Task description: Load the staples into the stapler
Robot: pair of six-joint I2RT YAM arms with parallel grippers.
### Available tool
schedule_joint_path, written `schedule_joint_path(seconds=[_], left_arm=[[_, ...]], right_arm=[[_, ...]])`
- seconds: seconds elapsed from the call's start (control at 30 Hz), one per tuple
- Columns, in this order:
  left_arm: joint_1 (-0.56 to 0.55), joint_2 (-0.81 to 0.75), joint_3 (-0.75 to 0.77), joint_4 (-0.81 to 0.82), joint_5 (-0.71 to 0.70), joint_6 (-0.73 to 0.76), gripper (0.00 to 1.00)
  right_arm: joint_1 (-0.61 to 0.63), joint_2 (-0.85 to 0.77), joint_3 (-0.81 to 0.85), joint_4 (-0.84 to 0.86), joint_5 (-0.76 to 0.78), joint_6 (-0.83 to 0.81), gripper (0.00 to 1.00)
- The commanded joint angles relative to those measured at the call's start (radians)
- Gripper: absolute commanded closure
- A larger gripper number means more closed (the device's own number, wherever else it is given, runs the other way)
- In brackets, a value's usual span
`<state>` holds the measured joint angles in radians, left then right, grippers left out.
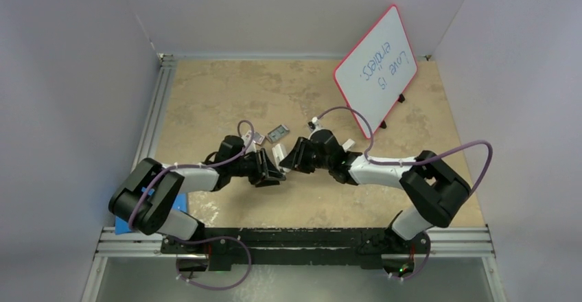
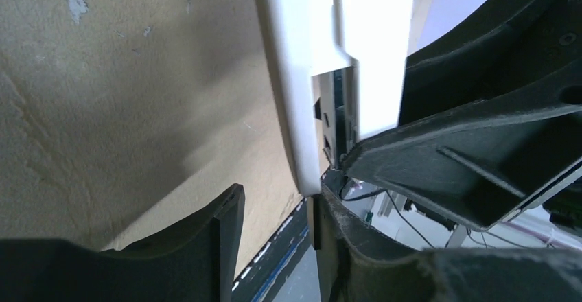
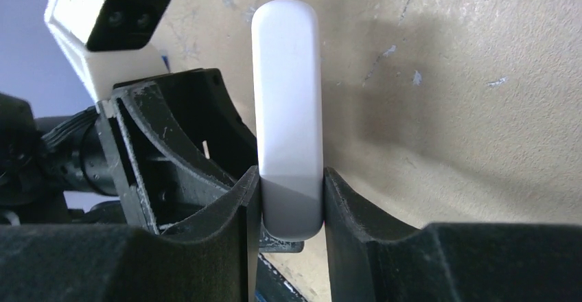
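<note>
The right gripper (image 3: 290, 182) is clenched on one rounded end of the slim white stapler (image 3: 287, 96), holding it over the tan table (image 1: 206, 96), left of the whiteboard (image 1: 376, 68) and nearer the arm bases. The left gripper (image 2: 280, 195) faces it, released, fingers (image 2: 213, 240) spread: one stands apart from the stapler, the other just beside its end. The staples (image 1: 276, 133) lie in their small tray on the table, also left of the whiteboard, just beyond both grippers.

The left arm (image 1: 199, 178) and right arm (image 1: 384, 170) have black joints, white links, purple cables (image 1: 480, 143).
</note>
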<state>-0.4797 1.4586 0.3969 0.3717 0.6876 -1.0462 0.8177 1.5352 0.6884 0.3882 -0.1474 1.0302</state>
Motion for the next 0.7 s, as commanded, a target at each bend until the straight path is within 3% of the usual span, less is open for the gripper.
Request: schedule_joint_path(seconds=[0.0, 0.27, 0.67], left_arm=[[-0.031, -0.019, 0.014, 0.047, -0.122, -0.043, 0.62], [-0.033, -0.128, 0.009, -0.052, -0.284, -0.014, 0.59], [-0.034, -0.114, 0.04, -0.087, -0.299, 0.052, 0.84]], right_arm=[[0.015, 0.02, 0.025, 0.109, -0.028, 0.045, 0.83], [0.017, 0.021, 0.018, 0.114, -0.022, 0.056, 0.83], [0.017, 0.019, 0.025, 0.123, -0.041, 0.075, 0.85]])
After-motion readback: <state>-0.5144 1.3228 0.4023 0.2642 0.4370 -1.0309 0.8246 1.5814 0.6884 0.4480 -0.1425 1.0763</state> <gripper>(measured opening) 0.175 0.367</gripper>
